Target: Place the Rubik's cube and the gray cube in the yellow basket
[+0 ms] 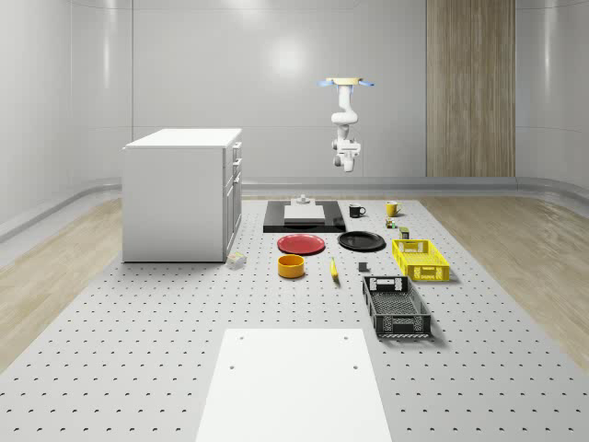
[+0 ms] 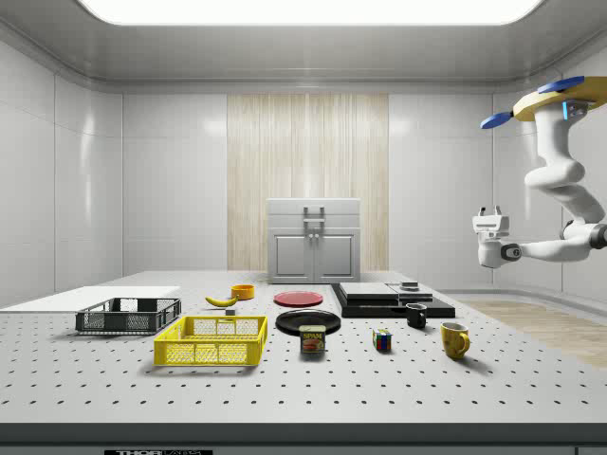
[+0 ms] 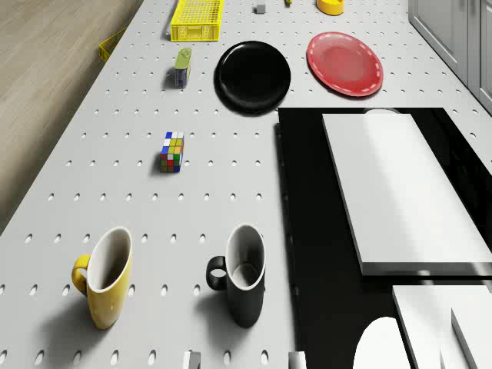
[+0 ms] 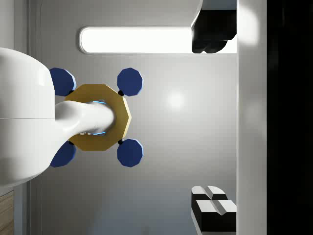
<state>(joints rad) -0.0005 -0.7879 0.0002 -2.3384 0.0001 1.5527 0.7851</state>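
Note:
The Rubik's cube [image 3: 172, 151] [image 2: 382, 340] [image 1: 391, 224] sits on the table between the two mugs and a small can. The gray cube [image 1: 363, 267] [image 3: 260, 8] lies beside the yellow basket [image 1: 421, 259] [image 2: 211, 341] [image 3: 197, 19], which holds nothing. The drone [image 1: 345, 83] [image 2: 560, 100] [image 4: 98, 117] hovers high over the far end of the table, near the black slab. My gripper [image 2: 489, 212] [image 4: 212, 127] hangs in the air well above the table, pointing up at the drone. It is open with nothing between its fingers [image 4: 212, 208].
A yellow mug [image 3: 104, 277] and a black mug [image 3: 242, 273] stand by a black slab [image 3: 307, 231] bearing a white block [image 3: 400, 192]. A black plate [image 3: 254, 74], a red plate [image 3: 344, 63], an orange bowl [image 1: 292, 266], a banana [image 1: 334, 269], a black basket [image 1: 396, 307] and a white cabinet [image 1: 181, 193] share the table.

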